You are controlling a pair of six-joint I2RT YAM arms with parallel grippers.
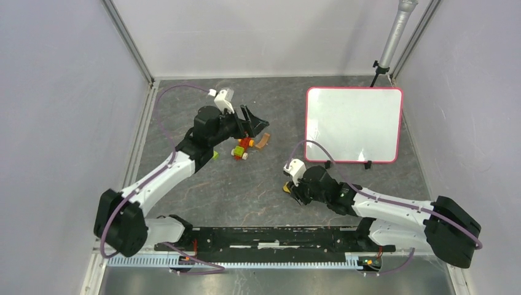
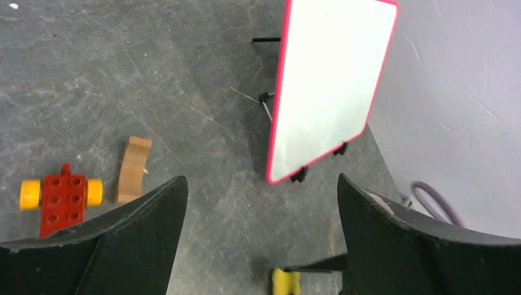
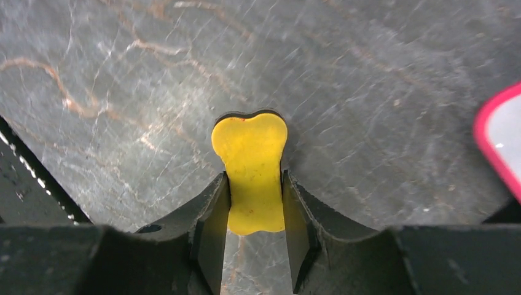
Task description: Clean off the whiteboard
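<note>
The right gripper (image 3: 255,190) is pinched shut on a yellow bone-shaped eraser (image 3: 249,147) low over the table (image 3: 123,74), while the left gripper (image 2: 261,184) gapes wide and holds nothing. The whiteboard (image 1: 353,123) sits at upper right of the top view, and no marks can be made out on its face, so the wiping looks done or nearly so. Bare table separates the eraser from the board's lower edge, and the wall crowds its right side.
</note>
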